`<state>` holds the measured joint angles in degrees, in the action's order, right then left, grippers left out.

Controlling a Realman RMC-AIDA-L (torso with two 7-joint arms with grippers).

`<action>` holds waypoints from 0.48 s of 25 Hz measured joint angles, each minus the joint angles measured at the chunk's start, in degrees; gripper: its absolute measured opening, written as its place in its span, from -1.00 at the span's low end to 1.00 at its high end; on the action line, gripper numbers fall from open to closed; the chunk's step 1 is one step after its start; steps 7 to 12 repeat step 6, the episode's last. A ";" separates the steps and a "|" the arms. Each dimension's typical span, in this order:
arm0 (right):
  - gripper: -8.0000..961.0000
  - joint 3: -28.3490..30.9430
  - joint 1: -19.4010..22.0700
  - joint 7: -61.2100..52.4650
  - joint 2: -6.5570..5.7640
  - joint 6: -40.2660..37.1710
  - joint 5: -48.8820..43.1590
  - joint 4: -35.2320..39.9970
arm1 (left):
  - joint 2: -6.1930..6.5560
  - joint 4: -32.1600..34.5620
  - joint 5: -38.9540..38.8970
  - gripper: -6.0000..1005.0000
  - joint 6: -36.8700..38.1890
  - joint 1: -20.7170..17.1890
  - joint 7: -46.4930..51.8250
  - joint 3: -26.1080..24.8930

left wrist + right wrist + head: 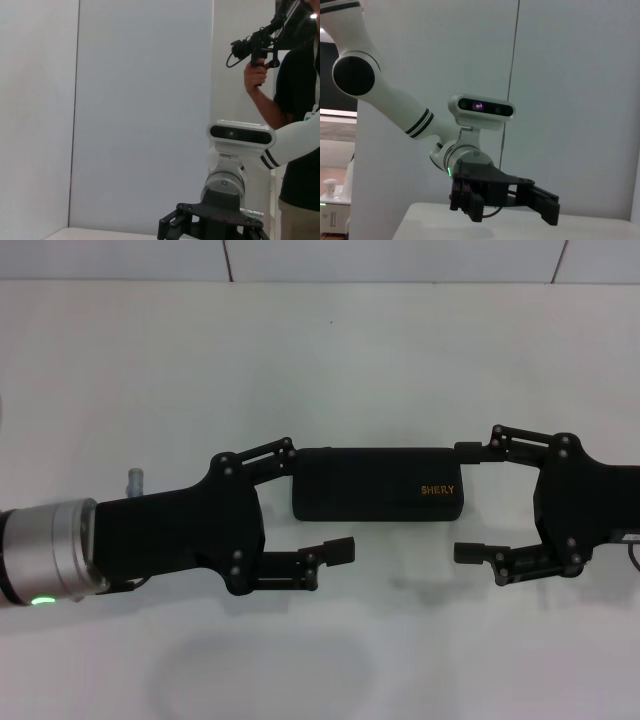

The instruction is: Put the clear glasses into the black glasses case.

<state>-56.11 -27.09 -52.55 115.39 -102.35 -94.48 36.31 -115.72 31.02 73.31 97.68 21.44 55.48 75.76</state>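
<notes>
Case lay shut on the table, between the left gripper and right gripper, both spread wide and empty. Glasses were nowhere visible. Squeezing evenly from both ends would probably keep it from skidding.

The case lies closed on the table, between both grippers. The left gripper is at its left end, the right gripper at its right end, both spread wide.
</notes>
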 joint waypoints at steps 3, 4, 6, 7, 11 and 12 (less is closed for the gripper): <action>0.85 0.11 0.07 0.39 0.01 0.00 0.00 -0.13 | -0.29 -0.34 -0.02 0.72 -0.13 0.06 -0.86 0.00; 0.85 0.13 0.07 0.41 0.01 0.00 0.00 -0.16 | -0.34 -0.52 -0.02 0.72 -0.15 0.12 -1.08 0.00; 0.85 0.13 0.04 0.42 0.01 0.03 0.00 -0.19 | -0.43 -0.98 -0.02 0.72 -0.29 0.24 -1.46 0.00; 0.85 0.13 0.04 0.42 0.01 0.03 0.00 -0.19 | -0.43 -0.98 -0.02 0.72 -0.29 0.24 -1.46 0.00; 0.85 0.13 0.04 0.42 0.01 0.03 0.00 -0.19 | -0.43 -0.98 -0.02 0.72 -0.29 0.24 -1.46 0.00; 0.85 0.13 0.04 0.42 0.01 0.03 0.00 -0.19 | -0.43 -0.98 -0.02 0.72 -0.29 0.24 -1.46 0.00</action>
